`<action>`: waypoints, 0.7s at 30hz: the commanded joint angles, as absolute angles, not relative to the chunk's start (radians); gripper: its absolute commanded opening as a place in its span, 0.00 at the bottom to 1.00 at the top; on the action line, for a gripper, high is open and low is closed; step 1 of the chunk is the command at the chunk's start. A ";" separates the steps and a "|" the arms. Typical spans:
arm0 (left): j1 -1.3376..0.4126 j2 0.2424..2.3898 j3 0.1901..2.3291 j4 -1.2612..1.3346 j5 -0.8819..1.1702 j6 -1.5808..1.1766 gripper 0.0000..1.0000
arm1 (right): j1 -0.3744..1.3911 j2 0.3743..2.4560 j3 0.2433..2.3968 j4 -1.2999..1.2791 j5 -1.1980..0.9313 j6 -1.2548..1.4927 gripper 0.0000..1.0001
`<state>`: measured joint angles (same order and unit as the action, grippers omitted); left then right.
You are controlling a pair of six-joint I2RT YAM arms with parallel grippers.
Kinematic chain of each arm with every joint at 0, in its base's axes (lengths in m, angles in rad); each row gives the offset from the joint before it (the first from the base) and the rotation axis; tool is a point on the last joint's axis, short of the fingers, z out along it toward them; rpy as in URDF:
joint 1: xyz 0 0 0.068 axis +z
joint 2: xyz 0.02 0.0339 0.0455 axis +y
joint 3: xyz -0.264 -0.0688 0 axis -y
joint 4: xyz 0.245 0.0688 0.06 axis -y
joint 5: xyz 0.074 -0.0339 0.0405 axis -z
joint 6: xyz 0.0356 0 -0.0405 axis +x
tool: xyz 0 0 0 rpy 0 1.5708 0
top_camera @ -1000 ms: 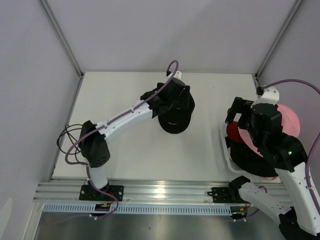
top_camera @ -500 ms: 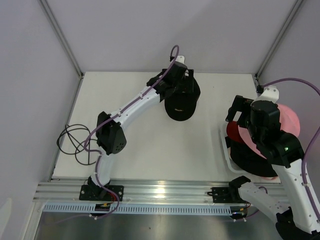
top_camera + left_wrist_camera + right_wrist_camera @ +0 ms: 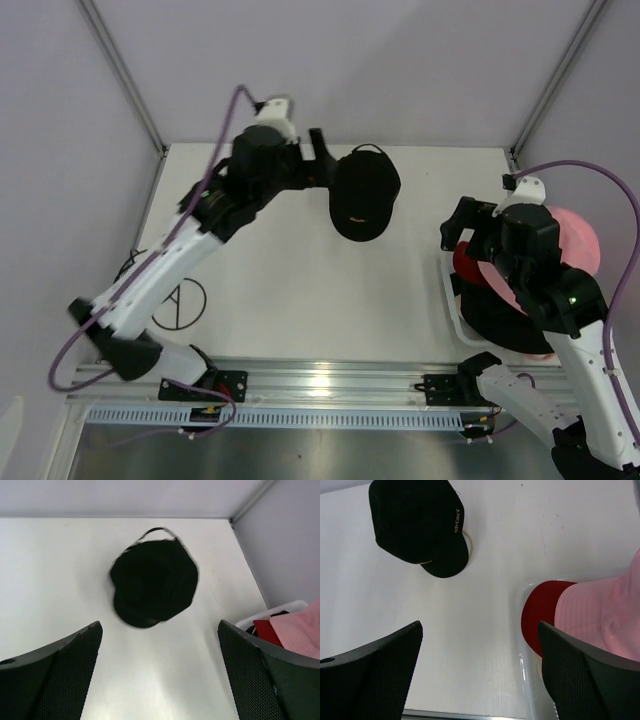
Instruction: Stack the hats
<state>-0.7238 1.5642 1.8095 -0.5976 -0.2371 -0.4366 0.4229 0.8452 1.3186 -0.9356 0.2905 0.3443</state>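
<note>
A black baseball cap [image 3: 362,195] lies alone at the back middle of the white table [image 3: 300,280]. It also shows in the left wrist view [image 3: 152,587] and in the right wrist view [image 3: 415,522], with "SPORT" lettering. My left gripper [image 3: 320,165] is open and empty, raised just left of the cap [image 3: 160,680]. My right gripper [image 3: 462,235] is open and empty above the left edge of the basket [image 3: 480,675]. A red cap [image 3: 468,268] [image 3: 540,610], a pink hat [image 3: 580,235] [image 3: 600,615] and a black hat [image 3: 500,320] lie in the basket.
The white basket [image 3: 448,290] stands at the table's right edge; its rim shows in the right wrist view [image 3: 525,670] and the left wrist view [image 3: 272,611]. A black cable loop [image 3: 175,300] lies at the left front. Grey walls enclose the back and sides.
My left gripper has pulled back from the black cap, up and to the left; the cap lies on the table. The right arm has barely moved.
</note>
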 commanded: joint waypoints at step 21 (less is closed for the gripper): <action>-0.444 0.722 1.260 -1.530 -0.942 -1.230 0.96 | 0.420 0.761 1.218 -0.833 0.140 0.402 1.00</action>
